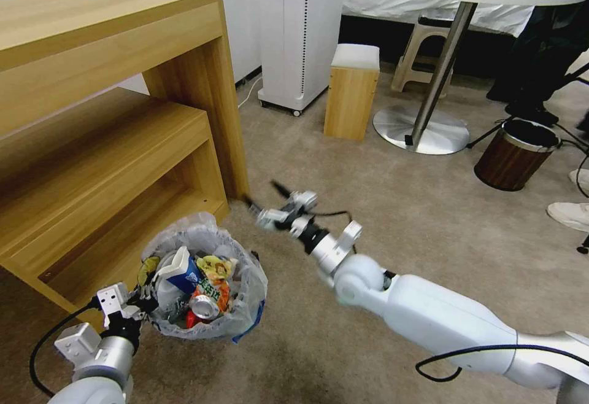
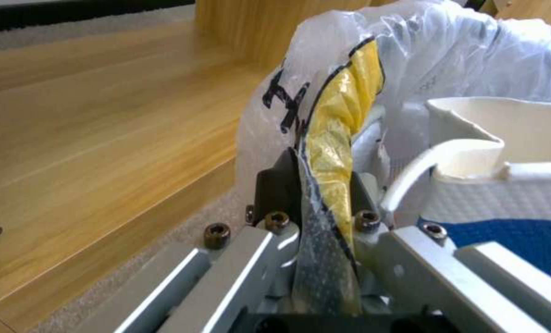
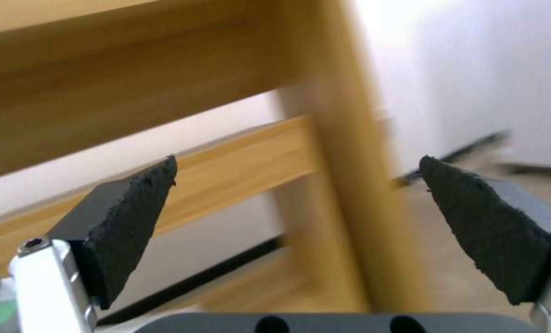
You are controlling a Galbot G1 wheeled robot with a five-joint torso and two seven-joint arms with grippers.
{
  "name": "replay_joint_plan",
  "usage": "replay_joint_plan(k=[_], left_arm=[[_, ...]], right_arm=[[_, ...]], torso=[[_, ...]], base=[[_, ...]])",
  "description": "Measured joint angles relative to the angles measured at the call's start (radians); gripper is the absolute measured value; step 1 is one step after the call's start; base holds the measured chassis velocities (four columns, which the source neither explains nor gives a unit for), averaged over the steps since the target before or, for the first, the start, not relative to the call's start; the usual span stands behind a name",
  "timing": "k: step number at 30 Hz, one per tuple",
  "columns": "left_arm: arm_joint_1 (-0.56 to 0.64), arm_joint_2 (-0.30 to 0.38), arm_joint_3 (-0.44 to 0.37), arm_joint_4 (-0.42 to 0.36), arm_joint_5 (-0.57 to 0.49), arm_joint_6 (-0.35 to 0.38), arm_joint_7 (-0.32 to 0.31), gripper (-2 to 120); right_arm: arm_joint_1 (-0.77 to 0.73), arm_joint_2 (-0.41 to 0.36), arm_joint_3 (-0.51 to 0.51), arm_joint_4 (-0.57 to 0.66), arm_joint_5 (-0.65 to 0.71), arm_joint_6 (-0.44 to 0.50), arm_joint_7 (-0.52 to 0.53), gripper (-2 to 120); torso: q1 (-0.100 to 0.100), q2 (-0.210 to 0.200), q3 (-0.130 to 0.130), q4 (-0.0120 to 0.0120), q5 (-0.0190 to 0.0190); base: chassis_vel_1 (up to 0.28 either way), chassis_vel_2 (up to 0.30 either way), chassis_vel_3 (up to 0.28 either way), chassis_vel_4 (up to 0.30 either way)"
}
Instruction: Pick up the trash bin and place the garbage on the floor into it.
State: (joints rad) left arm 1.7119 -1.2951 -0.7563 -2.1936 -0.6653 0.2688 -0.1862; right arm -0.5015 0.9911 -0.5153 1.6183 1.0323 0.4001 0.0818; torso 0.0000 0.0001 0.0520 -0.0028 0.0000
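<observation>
My left gripper (image 1: 142, 303) is pinched on the rim of the small round trash bin lined with crinkly whitish plastic (image 1: 242, 306), which sits on the beige short-pile carpet (image 1: 392, 207) against the light wooden shelf unit (image 1: 110, 146). My left wrist view shows the black pads (image 2: 275, 189) nipping bag film and a yellow wrapper (image 2: 343, 138); from the head I see cans and cartons heaped inside. My right gripper (image 1: 262, 202) hangs spread wide by the shelf's upright post (image 3: 349, 185).
</observation>
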Motion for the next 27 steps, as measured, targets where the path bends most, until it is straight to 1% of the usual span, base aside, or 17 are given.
replay_joint_plan(k=[2,3,4,5,6,7,8,10,11,12,13,14,15,16,17,20,27], left_arm=[[0.002,0.003,-0.001,-0.005,-0.001,0.000,0.000,3],[0.003,0.005,-0.001,-0.009,-0.002,0.001,0.000,3],[0.003,0.005,-0.001,-0.009,-0.002,0.001,0.000,3],[0.005,0.003,-0.001,-0.012,-0.001,0.001,0.000,3],[0.006,0.001,0.000,-0.014,0.002,0.001,0.000,3],[0.010,-0.007,0.001,-0.019,0.010,0.001,0.001,3],[0.010,-0.007,0.001,-0.019,0.010,0.001,0.001,3],[0.013,-0.009,0.000,-0.023,0.011,0.001,0.004,3],[0.013,-0.007,-0.001,-0.027,0.011,0.001,0.004,3],[0.013,-0.007,-0.001,-0.027,0.011,0.001,0.004,3],[0.012,-0.004,-0.002,-0.028,0.011,0.001,0.004,3],[0.011,-0.002,-0.003,-0.028,0.010,0.001,0.004,3],[0.009,0.003,-0.006,-0.028,0.009,0.001,0.004,3],[0.009,0.003,-0.006,-0.028,0.009,0.001,0.004,3],[0.008,0.006,-0.006,-0.029,0.009,0.001,0.004,3],[0.008,0.008,-0.002,-0.030,0.010,0.001,0.007,3],[0.021,-0.001,-0.001,-0.032,0.020,-0.004,0.018,3]], right_arm=[[-0.023,0.007,0.061,-0.023,-0.023,-0.011,0.034,100],[-0.044,0.010,0.116,-0.033,-0.033,-0.021,0.055,100],[-0.044,0.010,0.116,-0.033,-0.033,-0.021,0.055,100],[-0.073,0.008,0.182,-0.034,-0.039,-0.034,0.069,100],[-0.086,0.006,0.206,-0.033,-0.043,-0.040,0.075,100],[-0.117,0.001,0.273,-0.032,-0.057,-0.053,0.088,100],[-0.117,0.001,0.273,-0.032,-0.057,-0.053,0.088,100],[-0.158,-0.001,0.361,-0.020,-0.073,-0.073,0.105,100],[-0.192,-0.010,0.417,-0.010,-0.080,-0.084,0.107,100],[-0.192,-0.010,0.417,-0.010,-0.080,-0.084,0.107,100],[-0.219,-0.020,0.464,-0.003,-0.090,-0.093,0.111,100],[-0.227,-0.023,0.477,-0.001,-0.094,-0.095,0.110,100],[-0.279,-0.039,0.551,0.002,-0.118,-0.098,0.104,100],[-0.279,-0.039,0.551,0.002,-0.118,-0.098,0.104,100],[-0.306,-0.047,0.590,0.004,-0.131,-0.103,0.104,100],[-0.414,-0.070,0.729,0.043,-0.177,-0.111,0.105,100],[-0.485,-0.081,0.790,0.088,-0.259,-0.117,0.164,100]], torso=[[0.000,0.000,0.000,0.0004,0.0004],[0.000,0.000,0.000,0.0003,0.0003],[0.000,0.000,0.000,0.0003,0.0003],[0.000,0.000,0.000,0.0001,0.0001],[0.000,0.000,0.000,0.0003,0.0002],[0.000,0.000,0.000,-0.0003,0.0003],[0.000,0.000,0.000,-0.0003,0.0003],[0.000,0.000,0.000,0.0001,0.0002],[0.000,0.000,0.000,0.0004,0.0005],[0.000,0.000,0.000,0.0004,0.0005],[0.000,0.000,0.000,0.0004,0.0004],[0.000,0.000,0.000,0.0004,0.0003],[0.000,0.000,0.000,0.0001,0.0000],[0.000,0.000,0.000,0.0001,0.0000],[0.000,0.000,0.000,-0.0001,0.0007],[0.000,0.000,0.000,-0.0003,0.0001],[0.000,0.000,0.000,0.0001,-0.0002]], base=[[0.000,0.000,0.000,0.000],[0.000,0.000,0.000,0.000],[0.000,0.000,0.000,0.000],[0.000,0.000,0.000,0.000],[0.000,0.000,0.000,0.000],[0.000,0.000,0.000,0.000],[0.000,0.000,0.000,0.000],[0.000,0.000,0.000,0.000],[0.000,0.000,0.000,0.000],[0.000,0.000,0.000,0.000],[0.000,0.000,0.000,0.000],[0.000,0.000,0.000,0.000],[0.000,0.000,0.000,0.000],[0.000,0.000,0.000,0.000],[0.000,0.000,0.000,0.000],[0.000,0.000,0.000,0.000],[0.000,0.000,0.000,0.000]])
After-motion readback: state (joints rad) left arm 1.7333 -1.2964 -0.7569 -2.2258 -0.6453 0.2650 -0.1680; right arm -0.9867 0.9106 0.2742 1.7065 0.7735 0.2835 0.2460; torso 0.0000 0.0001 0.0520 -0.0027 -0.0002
